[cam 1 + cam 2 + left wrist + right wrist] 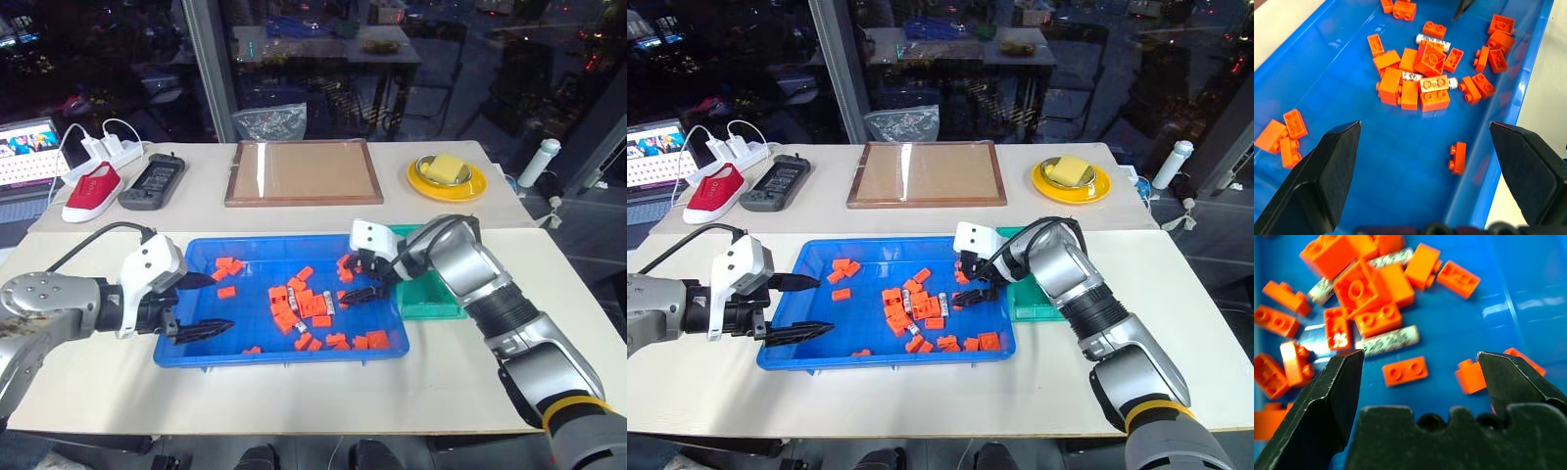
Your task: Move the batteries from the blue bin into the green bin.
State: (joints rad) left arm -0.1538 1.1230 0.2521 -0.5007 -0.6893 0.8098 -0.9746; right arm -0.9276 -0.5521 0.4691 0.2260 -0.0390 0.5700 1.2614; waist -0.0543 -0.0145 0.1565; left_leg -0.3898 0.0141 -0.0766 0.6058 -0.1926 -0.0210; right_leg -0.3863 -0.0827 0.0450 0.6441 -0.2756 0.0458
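Several silvery-white cylindrical batteries (1388, 340) lie among orange plastic blocks (294, 304) mid-tray in the shallow bright blue plastic bin (186, 348) — just below the right gripper (364, 279), fingers spread, empty — near the bin's right edge, beside the teal-green bin (436, 304).

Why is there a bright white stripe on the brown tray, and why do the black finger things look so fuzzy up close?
Left eye view: a lamp's glare streaks down the brown tray. Right wrist view: the right gripper fingers sit too near the lens, so they blur, while a battery beyond is clearer. Shiny patches glint on the blue bin.
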